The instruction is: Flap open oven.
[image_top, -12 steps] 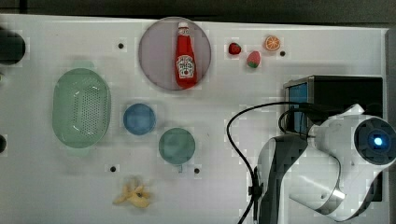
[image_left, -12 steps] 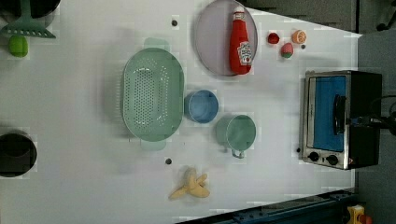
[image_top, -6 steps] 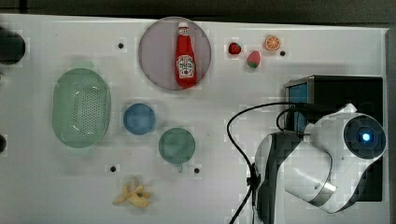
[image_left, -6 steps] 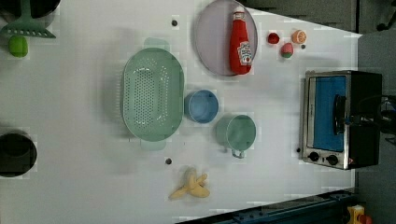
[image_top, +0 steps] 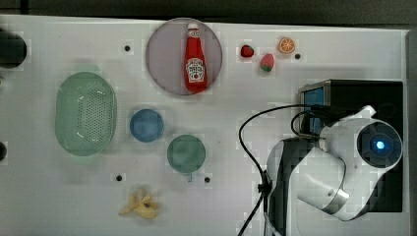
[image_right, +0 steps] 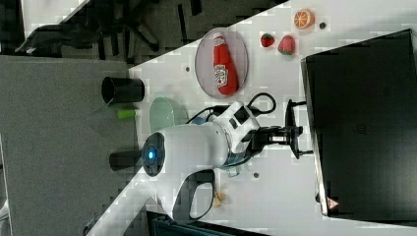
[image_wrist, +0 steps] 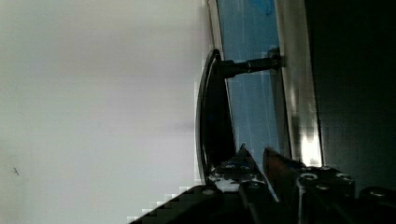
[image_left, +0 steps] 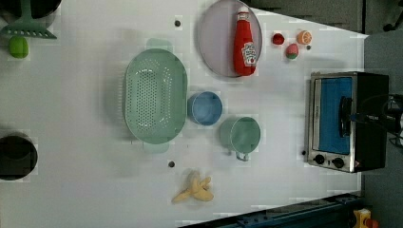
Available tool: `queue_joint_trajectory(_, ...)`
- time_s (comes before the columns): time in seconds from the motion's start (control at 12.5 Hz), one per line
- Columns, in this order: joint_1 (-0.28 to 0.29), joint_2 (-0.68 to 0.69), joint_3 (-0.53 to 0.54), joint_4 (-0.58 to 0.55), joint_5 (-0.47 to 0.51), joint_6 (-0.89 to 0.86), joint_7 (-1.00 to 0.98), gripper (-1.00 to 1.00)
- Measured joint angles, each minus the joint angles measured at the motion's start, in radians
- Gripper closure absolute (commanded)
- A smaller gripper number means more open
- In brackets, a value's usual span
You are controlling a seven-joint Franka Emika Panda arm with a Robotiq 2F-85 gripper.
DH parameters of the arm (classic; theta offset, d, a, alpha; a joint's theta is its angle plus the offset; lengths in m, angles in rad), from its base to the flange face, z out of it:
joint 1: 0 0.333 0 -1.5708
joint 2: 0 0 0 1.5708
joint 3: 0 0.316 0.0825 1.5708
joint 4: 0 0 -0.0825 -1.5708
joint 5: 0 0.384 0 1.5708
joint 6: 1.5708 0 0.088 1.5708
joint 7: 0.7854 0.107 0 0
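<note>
The oven (image_left: 347, 121) stands at the left view's right, with its silver frame, two black knobs and blue glass door (image_wrist: 252, 93), which lies flat against the frame. My gripper (image_left: 354, 116) reaches over the oven's black top (image_right: 364, 123) to the black bar handle (image_wrist: 212, 116). In the right view the gripper (image_right: 292, 136) meets the middle of the handle (image_right: 294, 118). In the wrist view the gripper (image_wrist: 257, 156) sits just on the door side of the bar. Its fingers (image_wrist: 243, 158) stand a narrow gap apart, with blue glass showing between them.
A ketchup bottle (image_top: 195, 61) lies on a round plate (image_top: 162, 54). Toy fruits (image_top: 267, 62) lie behind the oven's corner. A green colander (image_top: 86, 113), a blue bowl (image_top: 146, 125), a green cup (image_top: 186, 153) and a banana (image_top: 140, 206) sit on the white table (image_top: 246, 98).
The arm has moved slightly down over the oven, and the gripper now reaches the handle. The door has not moved and the fingers' gap looks the same.
</note>
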Motion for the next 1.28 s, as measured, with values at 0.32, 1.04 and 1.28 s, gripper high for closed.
queue_joint_trajectory(0.32,-0.003,0.001,0.023,-0.027,-0.029,0.025,0.000,0.65)
queue_joint_trajectory(1.04,0.070,0.034,0.182,-0.086,-0.524,0.013,0.406,0.65)
queue_joint_trajectory(1.28,0.114,0.108,0.210,-0.080,-0.674,0.013,0.614,0.65)
